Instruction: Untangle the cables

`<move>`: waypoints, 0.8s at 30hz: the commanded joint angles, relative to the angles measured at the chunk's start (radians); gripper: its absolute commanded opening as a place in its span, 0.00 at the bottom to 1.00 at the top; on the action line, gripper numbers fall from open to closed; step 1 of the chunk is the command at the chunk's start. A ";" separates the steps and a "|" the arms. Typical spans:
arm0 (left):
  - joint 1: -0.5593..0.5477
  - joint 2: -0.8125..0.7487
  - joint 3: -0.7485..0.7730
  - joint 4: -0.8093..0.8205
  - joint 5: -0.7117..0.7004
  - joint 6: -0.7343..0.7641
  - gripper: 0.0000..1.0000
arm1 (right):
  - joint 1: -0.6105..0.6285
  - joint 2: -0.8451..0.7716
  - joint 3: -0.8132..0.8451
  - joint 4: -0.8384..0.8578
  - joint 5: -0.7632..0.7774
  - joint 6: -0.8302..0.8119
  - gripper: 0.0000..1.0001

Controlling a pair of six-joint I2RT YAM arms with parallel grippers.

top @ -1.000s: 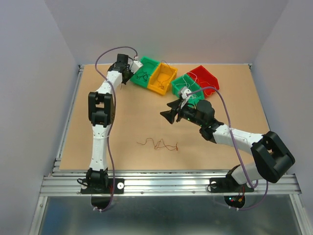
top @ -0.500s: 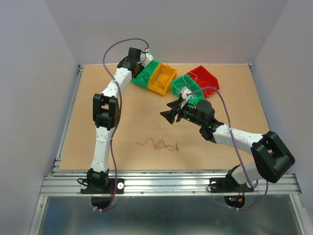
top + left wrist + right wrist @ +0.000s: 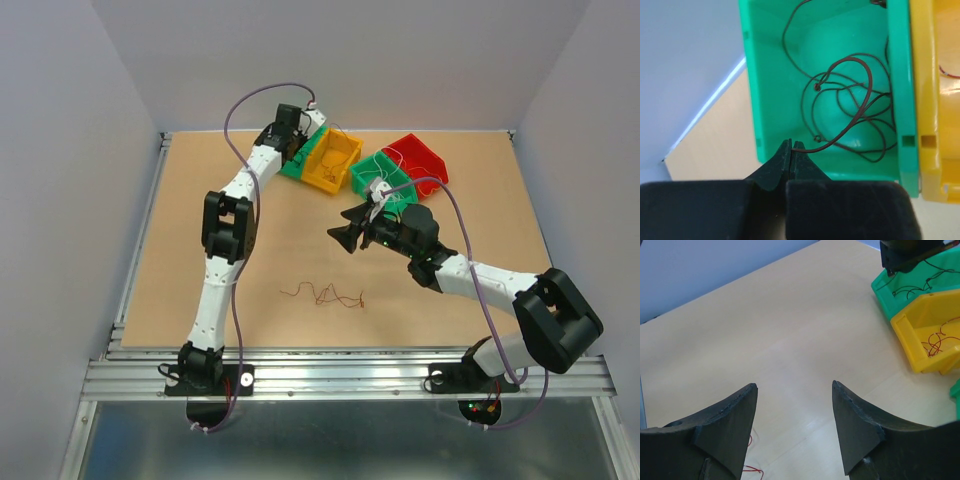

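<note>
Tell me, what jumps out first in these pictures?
Four bright bins line the far edge of the table: green, yellow, green and red. The left arm has its jaws pinched on a dark wire over the left green bin, and a small reddish tangle lies nearer the arms' bases.

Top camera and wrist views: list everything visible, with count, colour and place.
Table: one, tan, under everything.
Green bins: two, far side; one left of yellow, one left of red.
Yellow bin: one, between the green bins.
Red bin: one, right end of row.
Loose cables: one tangle, reddish-brown, mid-table.
Binned cables: several, dark in left green bin, red in yellow bin.
Left arm: one, white-black, over left green bin; jaws shut on dark cable.
Right arm: one, white-black, mid-table; jaws open, empty.
</note>
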 commanded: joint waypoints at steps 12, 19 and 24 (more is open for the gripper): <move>-0.032 0.047 -0.032 0.319 0.003 0.036 0.00 | 0.008 -0.018 0.055 0.031 -0.012 -0.009 0.66; -0.033 0.085 -0.037 0.353 -0.015 0.089 0.06 | 0.009 -0.016 0.057 0.031 -0.019 -0.006 0.66; -0.035 0.050 -0.071 0.347 -0.011 0.093 0.33 | 0.008 -0.015 0.060 0.031 -0.018 -0.006 0.66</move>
